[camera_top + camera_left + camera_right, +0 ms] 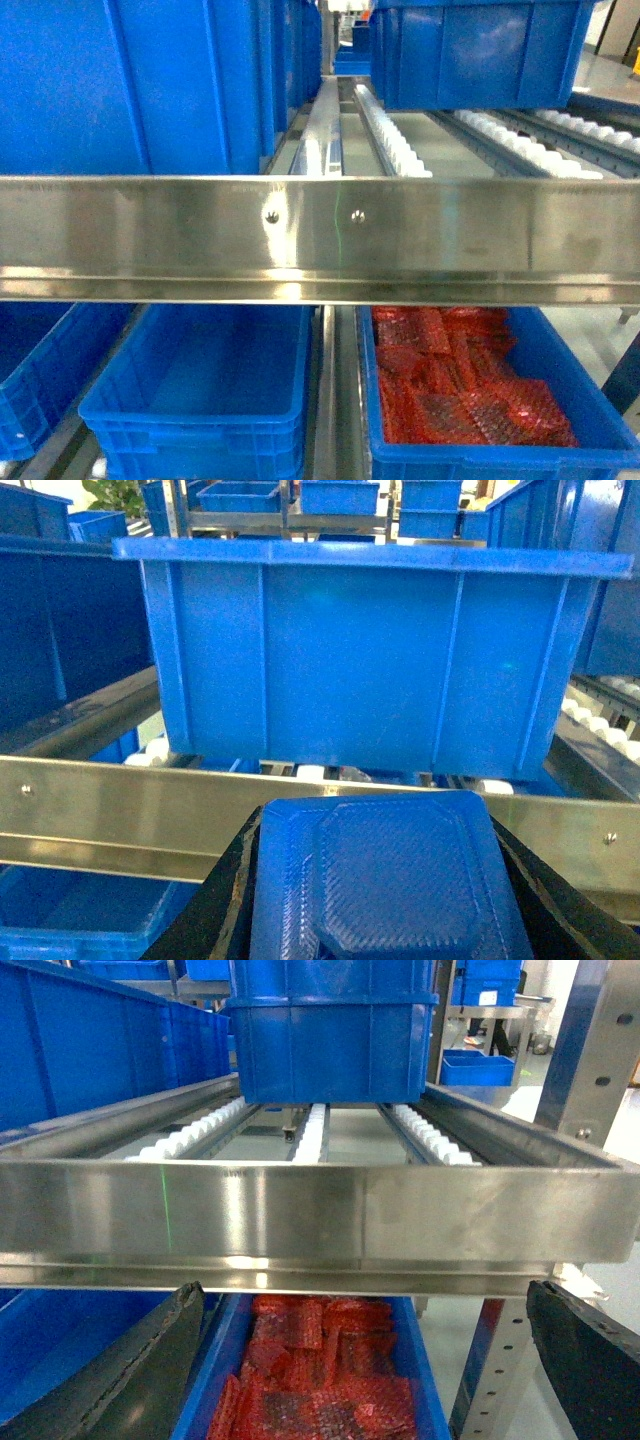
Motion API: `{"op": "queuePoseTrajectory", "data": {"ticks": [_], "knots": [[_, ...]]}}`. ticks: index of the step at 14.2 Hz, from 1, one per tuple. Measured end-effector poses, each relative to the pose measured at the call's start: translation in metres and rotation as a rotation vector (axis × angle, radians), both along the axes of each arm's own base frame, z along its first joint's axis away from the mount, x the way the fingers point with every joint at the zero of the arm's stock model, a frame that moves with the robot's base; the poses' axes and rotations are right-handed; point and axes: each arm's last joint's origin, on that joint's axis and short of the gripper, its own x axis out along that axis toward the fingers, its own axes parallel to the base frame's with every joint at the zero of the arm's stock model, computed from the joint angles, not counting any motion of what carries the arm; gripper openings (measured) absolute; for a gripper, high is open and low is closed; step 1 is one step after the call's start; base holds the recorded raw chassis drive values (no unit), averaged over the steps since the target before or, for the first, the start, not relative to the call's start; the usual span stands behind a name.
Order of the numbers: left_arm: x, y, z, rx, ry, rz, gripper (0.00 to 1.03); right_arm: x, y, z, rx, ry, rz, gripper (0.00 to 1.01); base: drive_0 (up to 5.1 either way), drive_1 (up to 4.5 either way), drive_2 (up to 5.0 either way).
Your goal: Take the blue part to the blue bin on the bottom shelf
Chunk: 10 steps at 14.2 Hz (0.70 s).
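In the left wrist view my left gripper (375,890) is shut on the blue part (385,875), a flat square textured piece held between the black fingers (225,900). It hangs just in front of a steel rail (120,810). An empty blue bin (215,385) stands on the bottom shelf (326,400) at centre-left of the head view, and a corner of a blue bin (70,910) shows low left in the left wrist view. My right gripper (365,1360) is open, in front of the bin of red parts (320,1380). Neither gripper shows in the head view.
A wide steel crossbar (320,235) spans the head view above the lower bins. Large blue bins (130,85) (370,650) stand on the white roller tracks (395,140) of the upper tier. The bin of red parts (470,400) is at the lower right. A perforated steel upright (595,1070) is on the right.
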Motion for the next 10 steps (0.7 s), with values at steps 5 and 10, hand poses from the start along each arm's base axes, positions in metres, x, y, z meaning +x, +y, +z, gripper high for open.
{"op": "queuePoseTrajectory", "data": {"ticks": [5, 10], "knots": [[0.0001, -0.0001, -0.0003, 0.001, 0.003, -0.001, 0.43, 0.0, -0.0001, 0.0, 0.001, 0.0, -0.003, 0.98, 0.0, 0.0, 0.0], [0.0001, -0.0001, -0.0002, 0.001, 0.002, 0.0, 0.43, 0.0, -0.0001, -0.0001, 0.0, 0.002, -0.002, 0.98, 0.0, 0.0, 0.0]]}}
